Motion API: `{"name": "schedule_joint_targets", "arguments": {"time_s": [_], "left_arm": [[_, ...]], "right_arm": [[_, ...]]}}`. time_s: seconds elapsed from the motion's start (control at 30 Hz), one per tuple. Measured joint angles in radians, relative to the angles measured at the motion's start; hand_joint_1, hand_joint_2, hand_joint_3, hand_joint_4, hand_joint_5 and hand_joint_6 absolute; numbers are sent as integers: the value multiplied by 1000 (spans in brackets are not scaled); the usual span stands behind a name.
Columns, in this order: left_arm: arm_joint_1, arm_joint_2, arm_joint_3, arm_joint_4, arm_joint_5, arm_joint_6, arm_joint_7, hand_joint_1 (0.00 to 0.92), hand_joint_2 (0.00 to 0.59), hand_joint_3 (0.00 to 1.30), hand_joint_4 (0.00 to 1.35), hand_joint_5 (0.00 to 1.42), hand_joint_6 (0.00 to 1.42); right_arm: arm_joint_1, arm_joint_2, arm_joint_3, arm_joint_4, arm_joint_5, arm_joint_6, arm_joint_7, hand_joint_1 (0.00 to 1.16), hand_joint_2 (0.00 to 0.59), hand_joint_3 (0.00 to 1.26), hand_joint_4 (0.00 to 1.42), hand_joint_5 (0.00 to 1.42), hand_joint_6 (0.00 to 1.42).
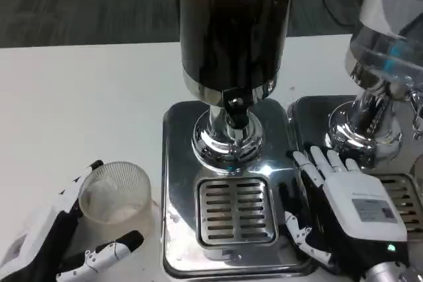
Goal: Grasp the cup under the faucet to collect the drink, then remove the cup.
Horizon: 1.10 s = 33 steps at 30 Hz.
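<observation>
Head view: on the white counter (pixel 79 97) stands a dark drink dispenser (pixel 232 24), its faucet (pixel 232 105) over the drip grille (pixel 238 211). The right hand (pixel 347 206) rests spread and empty beside the grille. The left hand (pixel 73 242) is open around the clear cup (pixel 115 193), left of the dispenser base. Grasping is not done yet; next, grip the cup and carry it under the faucet.

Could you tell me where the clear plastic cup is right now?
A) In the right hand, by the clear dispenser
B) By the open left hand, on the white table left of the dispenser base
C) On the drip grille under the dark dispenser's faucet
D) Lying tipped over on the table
B: the cup stands upright by the open left hand, left of the drip grille.
</observation>
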State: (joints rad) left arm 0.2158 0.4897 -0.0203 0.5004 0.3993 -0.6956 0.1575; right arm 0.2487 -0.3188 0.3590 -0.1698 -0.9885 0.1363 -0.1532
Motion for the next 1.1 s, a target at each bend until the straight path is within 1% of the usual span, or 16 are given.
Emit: {"name": "schedule_joint_targets", "arguments": {"time_s": [0.13, 0.33, 0.43, 0.53, 0.67, 0.7, 0.83, 0.93, 1.1], "left_arm": [[-18, -20, 0, 15, -5, 0, 0, 215, 62, 0, 0, 0, 0], [-49, -23, -7, 55, -14, -20, -8, 223, 71, 0, 0, 0, 0], [-69, -23, -16, 70, -16, -21, -12, 283, 94, 0, 0, 0, 0], [-84, -22, -30, 79, -22, -23, -20, 314, 107, 0, 0, 18, 0], [-100, -20, -41, 95, -23, -35, -21, 320, 111, 0, 0, 48, 6], [-104, -20, -42, 102, -25, -38, -21, 320, 112, 0, 0, 51, 7], [-112, -26, -43, 117, -34, -48, -19, 327, 107, 0, 0, 95, 53], [-114, -33, -43, 129, -39, -59, -12, 332, 107, 0, 0, 146, 82], [-126, -38, -41, 157, -51, -86, -9, 343, 104, 0, 0, 246, 189]], "right_arm": [[0, -1, -2, 0, 11, 0, 0, 475, 539, 96, 0, 0, 0], [1, -2, -2, -2, 12, 1, 0, 473, 536, 96, 0, 0, 0], [2, -2, -2, -9, 11, 3, 1, 470, 535, 96, 0, 0, 0], [2, -10, -3, -21, 13, 5, 16, 464, 537, 96, 0, 0, 0], [1, -20, -10, -23, 15, 5, 21, 458, 538, 97, 0, 0, 0], [0, -20, -12, -23, 16, 5, 21, 446, 531, 105, 0, 0, 0], [0, -19, -12, -23, 29, 5, 22, 437, 530, 109, 0, 0, 0], [-1, -21, -12, -23, 35, 5, 43, 435, 534, 112, 0, 0, 0], [-3, -39, -19, -31, 35, 5, 63, 432, 538, 130, 0, 0, 0]]}}
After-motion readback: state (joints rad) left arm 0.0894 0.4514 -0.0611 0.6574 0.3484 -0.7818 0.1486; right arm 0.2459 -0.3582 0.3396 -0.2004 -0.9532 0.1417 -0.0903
